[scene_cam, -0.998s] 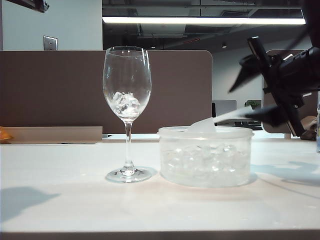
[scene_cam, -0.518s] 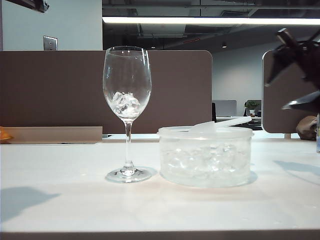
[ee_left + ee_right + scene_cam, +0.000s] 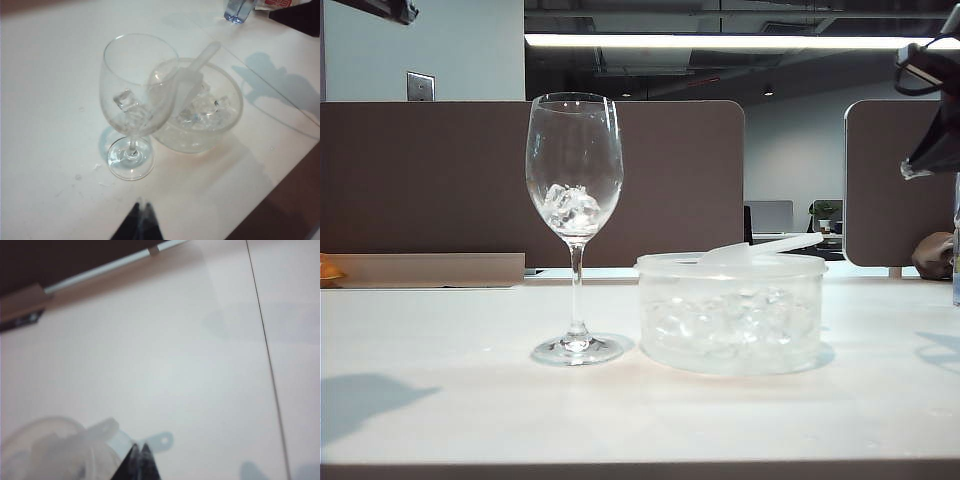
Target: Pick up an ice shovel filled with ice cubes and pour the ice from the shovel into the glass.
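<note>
The ice shovel (image 3: 760,249) is a translucent whitish scoop with a long flat handle. It lies across the rim of the round plastic tub (image 3: 730,315) at centre right of the exterior view, its handle tilted up toward the right. Nothing grips it. The tub holds many ice cubes (image 3: 720,320). Just left of the tub stands the glass (image 3: 574,180), upright on the white table (image 3: 450,400), with a few cubes low in its bowl.

The right gripper (image 3: 932,110) hangs at the upper right edge of the exterior view, well clear of the shovel, its fingertips nearly shut on a small whitish object. The left gripper (image 3: 140,225) shows only as dark tips pressed together, near the glass foot. A blue-tinted bottle (image 3: 239,10) stands at the table's far edge.
</note>
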